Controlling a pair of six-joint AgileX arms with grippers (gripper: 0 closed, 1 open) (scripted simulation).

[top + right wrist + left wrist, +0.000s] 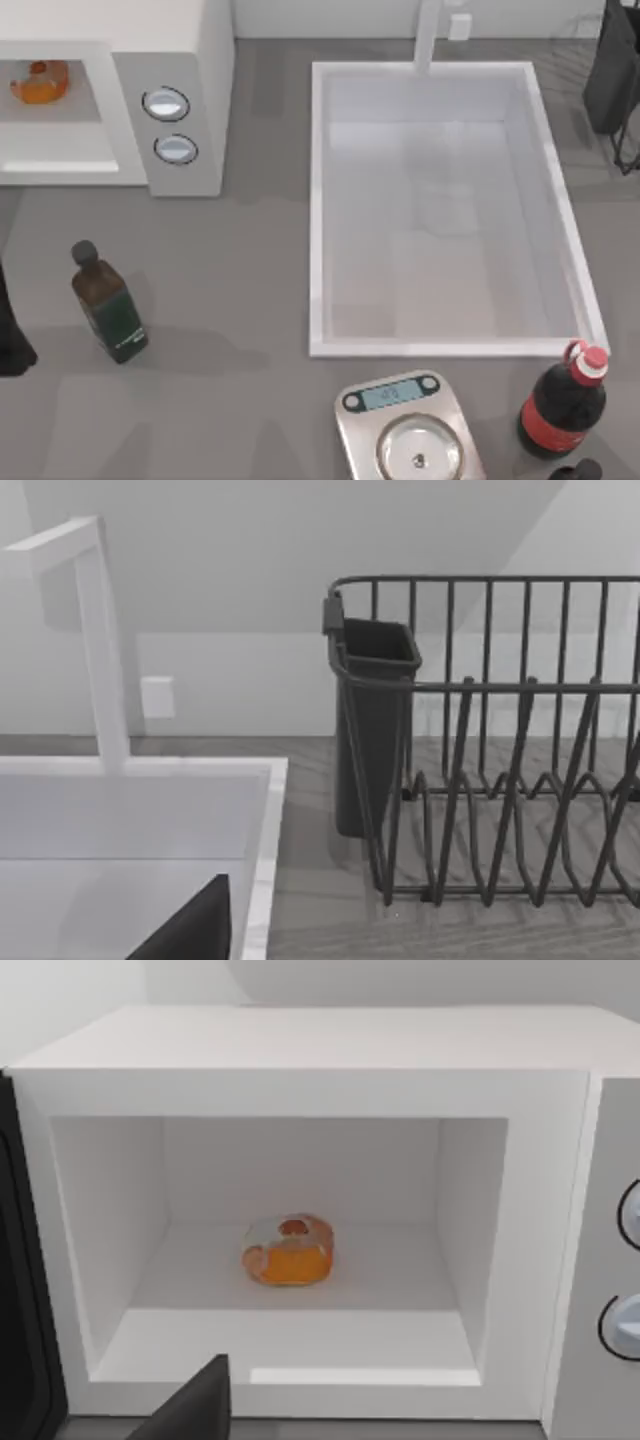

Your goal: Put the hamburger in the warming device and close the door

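Note:
The hamburger, a small orange-brown bun, lies on the floor of the warming device, a white microwave at the table's far left with two round knobs. Nothing touches the hamburger. The door stands swung open, its dark inner side at the cavity's left. A dark part of my left gripper shows in front of the cavity, well short of the hamburger. At the table's left edge in the top view is the left arm. A dark part of my right gripper shows in front of the sink in its wrist view.
A dark green bottle stands in front of the microwave. The white sink with its faucet takes the middle. A kitchen scale and a red-capped cola bottle stand near the front. A black dish rack is far right.

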